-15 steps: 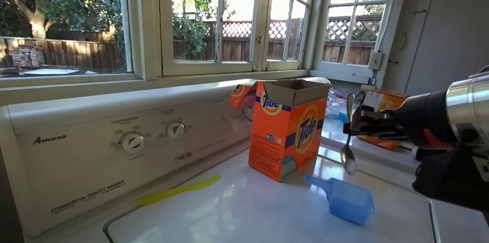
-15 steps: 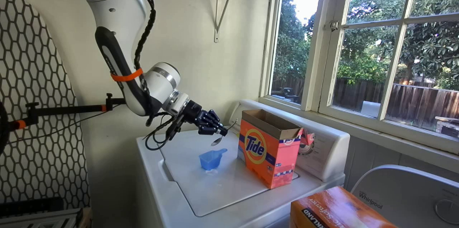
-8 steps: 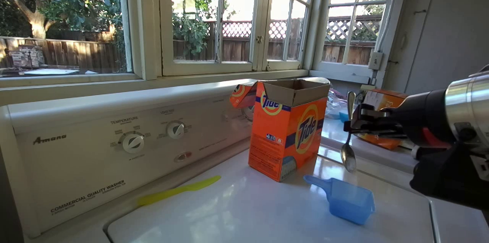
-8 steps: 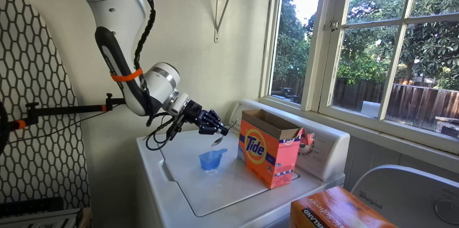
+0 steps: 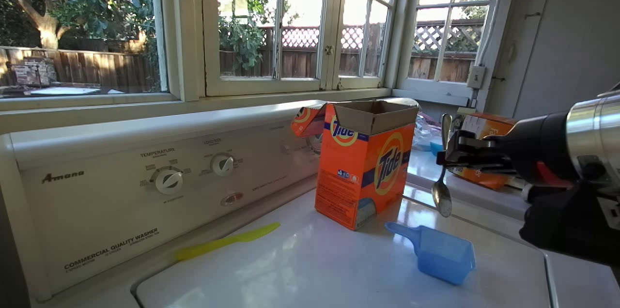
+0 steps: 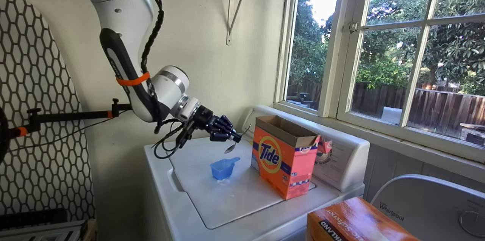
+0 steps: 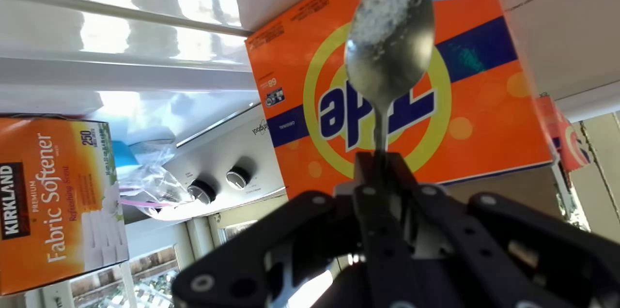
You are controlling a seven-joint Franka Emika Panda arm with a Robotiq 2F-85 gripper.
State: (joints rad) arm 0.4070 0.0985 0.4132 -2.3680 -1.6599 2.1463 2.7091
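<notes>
Robotiq gripper [image 7: 382, 167] is clenched on a metal spoon [image 7: 392, 63] — it's pinching the thing partway along the handle, so the tail end pokes up and the bowl dangles at a slant. Wrist view shows white granules [image 7: 386, 4] sitting on the bowl. Spoon's up in the air over an Amana washer [image 5: 271, 269], pretty close to a Tide box [image 5: 364, 167], though there's a gap between the two in both exterior views.

Below the spoon, a translucent blue scoop [image 5: 445, 254] rests on the washer lid [image 6: 235, 203], handle pointing roughly at the box. The box itself stands upright, top gaping, one printed flap [image 5: 307, 122] sticking out to the side. Over by the washer's control panel [image 5: 116, 192] there's a yellow plastic knife [image 5: 227, 242] lying flat.

Farther out — a Kirkland fabric softener box [image 7: 63, 201] near a Whirlpool control panel [image 6: 420, 199], plus a crumpled clear plastic bag [image 7: 157, 182] just by that panel's knobs [image 7: 237, 178]. Past all that it's windows [image 5: 266, 86], with a wooden fence [image 5: 106, 67] and trees [image 5: 111, 12] outside. Also, a honeycomb-patterned board [image 6: 38, 119] in front of the pale wall [image 6: 197, 63].
</notes>
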